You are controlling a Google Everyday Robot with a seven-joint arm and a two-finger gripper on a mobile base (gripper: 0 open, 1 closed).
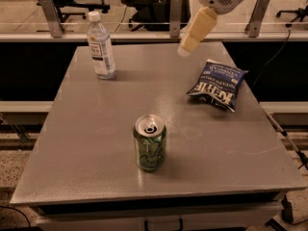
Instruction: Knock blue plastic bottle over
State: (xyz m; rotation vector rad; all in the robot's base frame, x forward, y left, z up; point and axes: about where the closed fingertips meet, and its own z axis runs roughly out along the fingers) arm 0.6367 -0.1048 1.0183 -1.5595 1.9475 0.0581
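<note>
Gripper (184,49), state unclear, hangs well apart from the upright blue plastic bottle (102,47), cap uppermost.

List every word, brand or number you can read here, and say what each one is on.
"KETTLE": on the dark blue chip bag; its smaller print is blurred.
Label of the blue plastic bottle: too small to read.
Marking on the green can: a script design, unreadable.
The gripper, above the far side of the table: no text.

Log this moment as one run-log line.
task: knock bottle over | bottle: upright, far left, not yet hit | gripper: in air right of bottle, apart | can: upright, front centre | chip bag: flat, right
</note>
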